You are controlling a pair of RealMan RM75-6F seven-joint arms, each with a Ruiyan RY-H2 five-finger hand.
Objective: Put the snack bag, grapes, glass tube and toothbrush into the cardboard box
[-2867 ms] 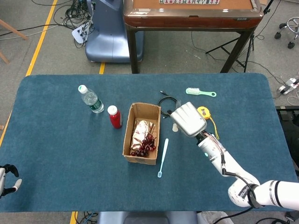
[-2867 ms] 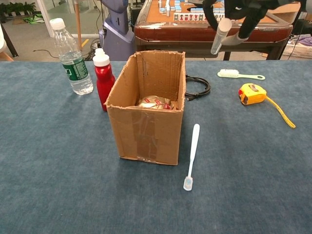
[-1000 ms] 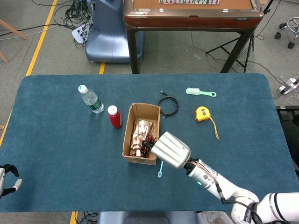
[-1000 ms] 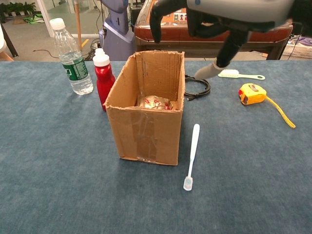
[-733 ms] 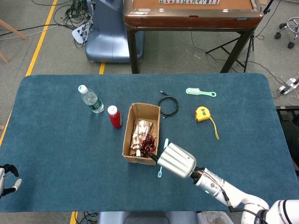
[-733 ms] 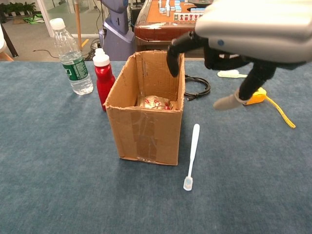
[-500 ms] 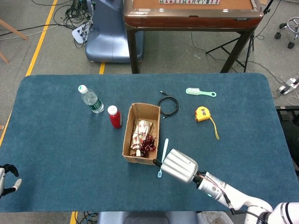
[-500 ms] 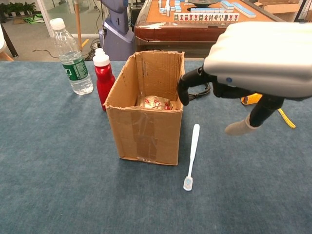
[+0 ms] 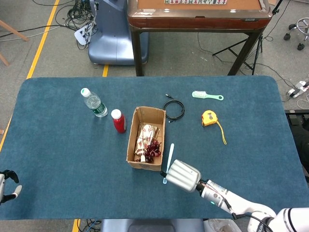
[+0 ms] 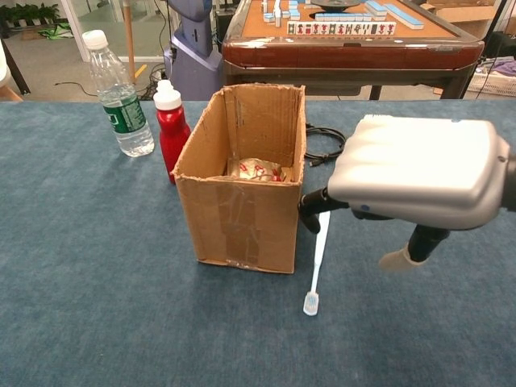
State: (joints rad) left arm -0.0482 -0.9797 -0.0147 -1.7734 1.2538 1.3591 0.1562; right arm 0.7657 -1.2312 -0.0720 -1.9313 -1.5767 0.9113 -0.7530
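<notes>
Toothbrush (image 10: pixel 319 254) was my target: it lay flat on the counter (image 9: pixel 63 145) just beside the right wall of the cardboard box (image 10: pixel 242 205), head toward the near edge. My right hand (image 10: pixel 419 173) hung low over it, palm down, dark fingers (image 10: pixel 310 214) curled just above or touching the handle; I couldn't tell contact. It held nothing that I could see, and the fingers were spread rather than clamped. In the head view the same hand (image 9: pixel 183 176) covered the brush's lower end, so the bristle head was partly hidden there.

Snack bag (image 9: pixel 145 135) and grapes (image 9: pixel 153 149) sat inside the box, grapes at the near end on top of the bag. Glass tube wasn't clearly visible; probably in the box, but the chest view only showed the bag's top over the front wall, and the head view was too small to tell.

My left hand (image 9: pixel 7 186) sat at the far left counter edge, cut off by the frame, holding nothing, fingers apart.

Water bottle (image 10: pixel 117 93) and red bottle (image 10: pixel 169 125) stood left of the box. Black cable (image 9: pixel 174 108), green brush (image 9: pixel 207 95) and yellow tape measure (image 9: pixel 210 118) lay beyond it; the chest view hid the last two behind my hand.
</notes>
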